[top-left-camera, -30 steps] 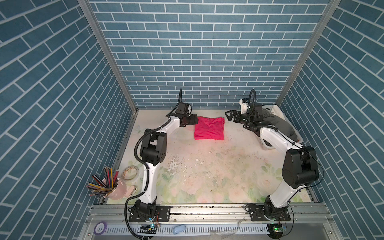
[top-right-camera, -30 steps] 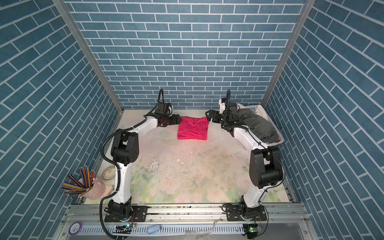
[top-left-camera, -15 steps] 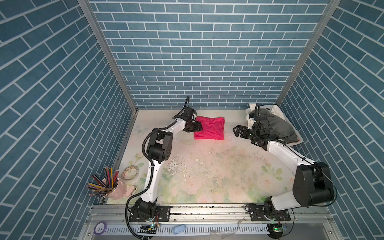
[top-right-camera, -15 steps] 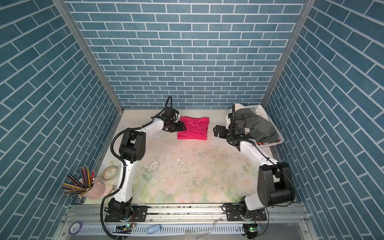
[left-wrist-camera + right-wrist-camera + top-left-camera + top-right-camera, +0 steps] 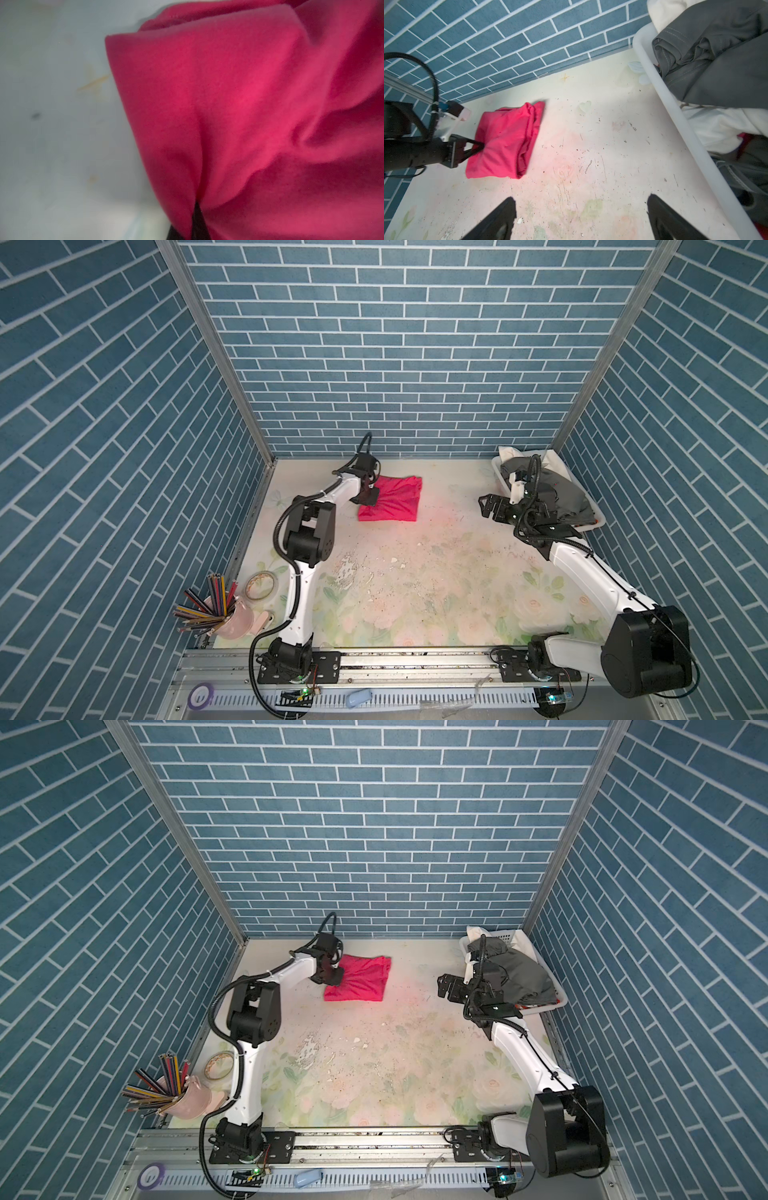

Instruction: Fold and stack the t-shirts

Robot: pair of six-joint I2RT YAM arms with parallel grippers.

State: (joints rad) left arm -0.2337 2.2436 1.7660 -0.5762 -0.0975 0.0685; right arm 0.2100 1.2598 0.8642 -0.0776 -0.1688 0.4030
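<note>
Pinching the left edge of the folded pink t-shirt, your left gripper is clamped on the cloth, which lies near the back wall. Your right gripper hangs spread wide beside the basket holding a grey t-shirt.

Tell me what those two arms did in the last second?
The left gripper slid along the left edge of the pink t-shirt, shut on the cloth and dragged it leftward. The right gripper, jaws wide and holding nothing, drew back from the shirt toward the white basket. The dark grey t-shirt in the basket and the pencil cup stayed put.
</note>
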